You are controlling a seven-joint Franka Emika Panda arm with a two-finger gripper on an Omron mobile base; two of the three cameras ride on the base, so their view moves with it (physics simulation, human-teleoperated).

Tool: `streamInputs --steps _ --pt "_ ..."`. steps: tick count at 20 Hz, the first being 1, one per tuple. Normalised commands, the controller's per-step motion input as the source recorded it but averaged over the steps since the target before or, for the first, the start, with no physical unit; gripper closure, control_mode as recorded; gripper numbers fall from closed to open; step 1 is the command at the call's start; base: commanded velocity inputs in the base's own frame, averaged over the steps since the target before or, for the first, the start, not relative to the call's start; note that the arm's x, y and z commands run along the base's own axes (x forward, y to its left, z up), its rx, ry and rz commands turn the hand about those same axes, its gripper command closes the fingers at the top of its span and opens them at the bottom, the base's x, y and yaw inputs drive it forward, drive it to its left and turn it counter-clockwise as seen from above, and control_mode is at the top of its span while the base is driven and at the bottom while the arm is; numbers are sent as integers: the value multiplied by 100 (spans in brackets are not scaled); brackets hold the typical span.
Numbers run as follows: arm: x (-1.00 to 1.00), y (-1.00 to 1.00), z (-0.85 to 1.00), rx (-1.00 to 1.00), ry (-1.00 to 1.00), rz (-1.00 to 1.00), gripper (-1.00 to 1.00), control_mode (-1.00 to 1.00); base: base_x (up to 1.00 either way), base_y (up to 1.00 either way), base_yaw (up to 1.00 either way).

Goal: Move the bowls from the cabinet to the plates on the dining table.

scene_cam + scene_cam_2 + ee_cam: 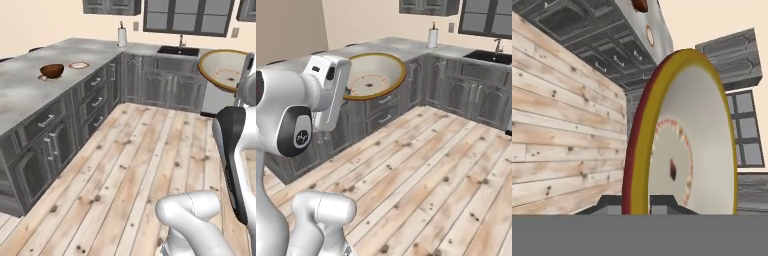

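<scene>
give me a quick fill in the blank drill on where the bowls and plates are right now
1. The gripper is shut on the rim of the ___ bowl.
2. The brown bowl sits on a plate on the ___ table.
3. The plate beside the brown bowl is ___.

Missing words: cream; dining; empty

Glossy dark wood bowl (52,70) on matt marbled stone dining table (30,92); rough plank floor (145,165).
</scene>
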Motion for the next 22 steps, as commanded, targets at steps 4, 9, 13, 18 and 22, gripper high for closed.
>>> streamInputs --steps 4,9,13,18,22 --pt "0 0 0 0 0 0 100 100 91 0 27" --pt "0 0 0 0 0 0 100 100 92 0 28" --pt "0 0 0 0 0 0 100 100 86 -4 30" --pt "0 0 0 0 0 0 100 100 80 -6 32" --pt "0 0 0 0 0 0 100 100 68 -12 35"
